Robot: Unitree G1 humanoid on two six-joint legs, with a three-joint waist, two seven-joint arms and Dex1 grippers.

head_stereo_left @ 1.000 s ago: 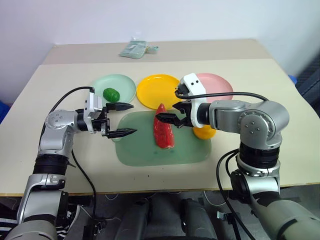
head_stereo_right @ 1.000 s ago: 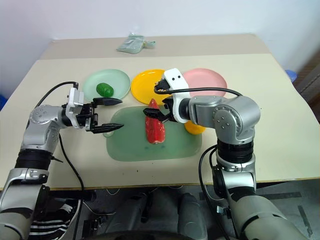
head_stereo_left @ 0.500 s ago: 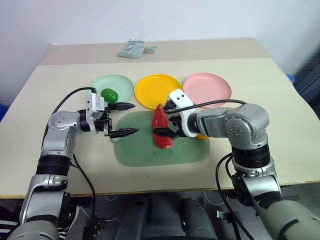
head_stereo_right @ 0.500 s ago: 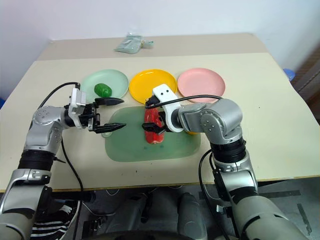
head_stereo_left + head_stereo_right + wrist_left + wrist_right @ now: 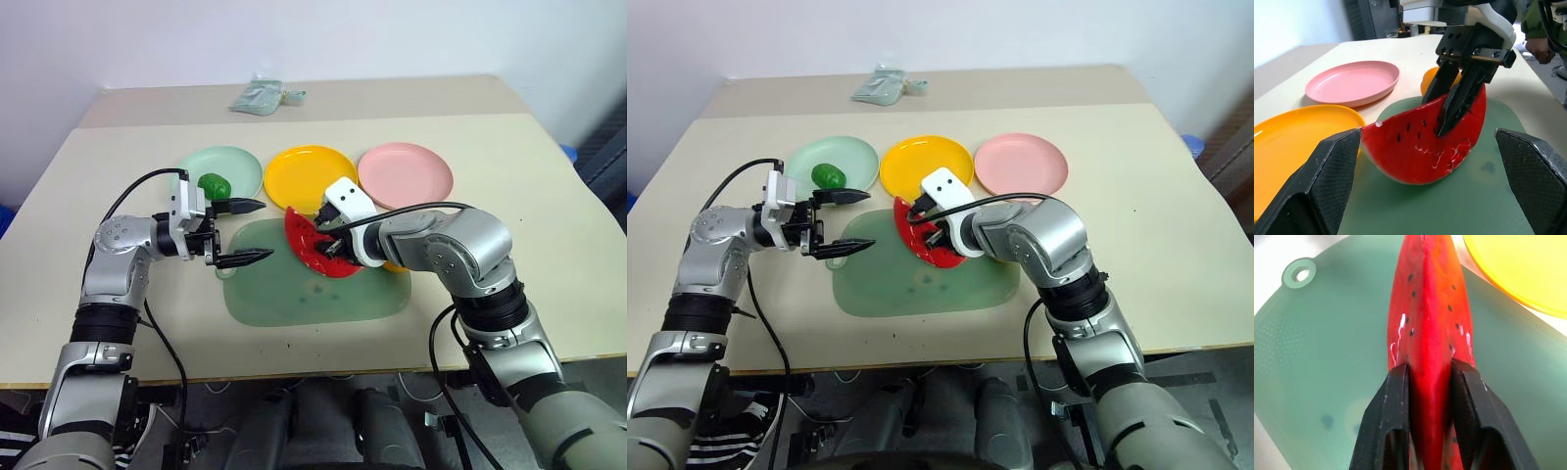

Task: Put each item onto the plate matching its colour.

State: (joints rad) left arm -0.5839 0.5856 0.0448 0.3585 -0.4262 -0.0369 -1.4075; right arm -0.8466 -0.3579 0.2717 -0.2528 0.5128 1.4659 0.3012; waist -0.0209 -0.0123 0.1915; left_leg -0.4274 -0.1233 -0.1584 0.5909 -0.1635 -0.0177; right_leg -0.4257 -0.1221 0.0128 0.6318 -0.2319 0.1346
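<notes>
The watermelon wedge [image 5: 1430, 333] sits pinched between your right gripper's [image 5: 1431, 396] two black fingers, tilted over the green board [image 5: 294, 294]. Your right wrist view shows the pads pressed to both red faces; the left wrist view shows an orange [image 5: 1429, 81] just behind the wedge. Your left gripper [image 5: 243, 233] stands wide, empty, beside the board's left end, near the green fruit [image 5: 215, 183] on the mint plate [image 5: 240, 162].

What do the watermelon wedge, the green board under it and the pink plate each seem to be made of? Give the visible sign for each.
Watermelon wedge: probably hard, glossy plastic; bright highlights, painted black seeds.
Green board: likely translucent matte plastic with a fine dotted texture and a moulded hanging hole.
Pink plate: seemingly smooth plastic with a soft sheen; uniform colour, thin rounded rim.
</notes>
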